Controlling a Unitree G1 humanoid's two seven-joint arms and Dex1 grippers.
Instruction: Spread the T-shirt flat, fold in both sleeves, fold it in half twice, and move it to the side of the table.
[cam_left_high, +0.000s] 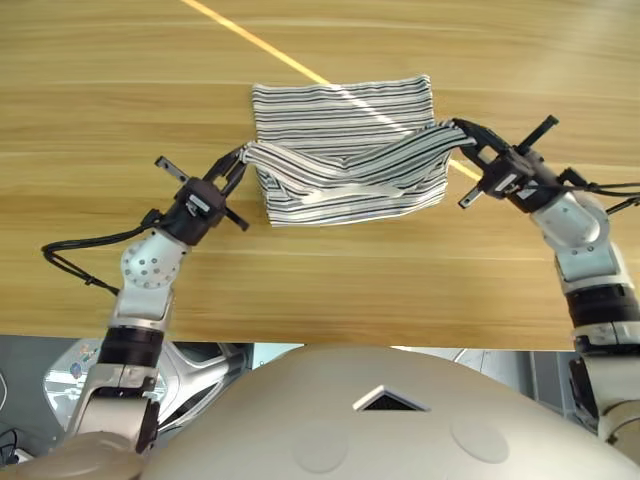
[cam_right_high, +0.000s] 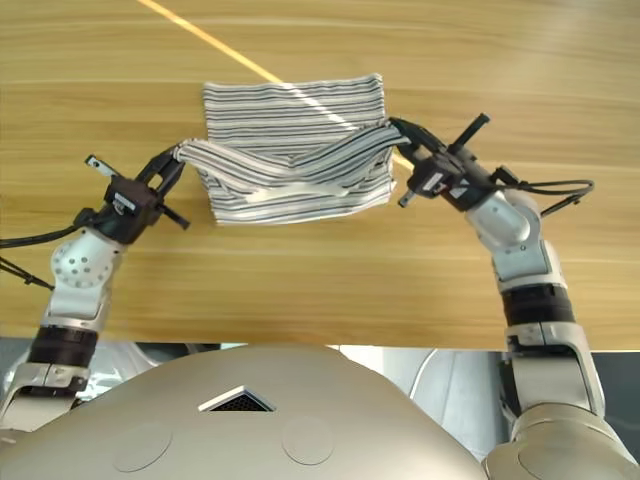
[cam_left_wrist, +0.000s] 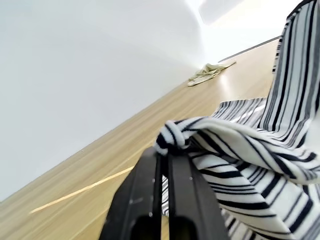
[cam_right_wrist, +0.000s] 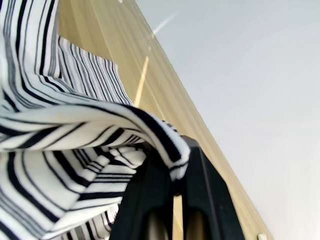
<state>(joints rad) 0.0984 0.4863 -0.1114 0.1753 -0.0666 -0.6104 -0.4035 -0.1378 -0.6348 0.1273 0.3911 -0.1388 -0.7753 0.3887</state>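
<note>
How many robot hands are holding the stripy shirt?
2. The left gripper pinches the T-shirt at its left side; the right gripper pinches it at its right side, both jaws shut on cloth.

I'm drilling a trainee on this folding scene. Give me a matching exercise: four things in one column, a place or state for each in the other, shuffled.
1. left gripper
2. right gripper
3. striped T-shirt
4. yellow line

A. diagonal on the table
B. shut on the shirt, robot's right side
C. partly lifted, stretched between both grippers
D. shut on the shirt, robot's left side

Pairs: 1-D, 2-B, 3-C, 4-A
</note>
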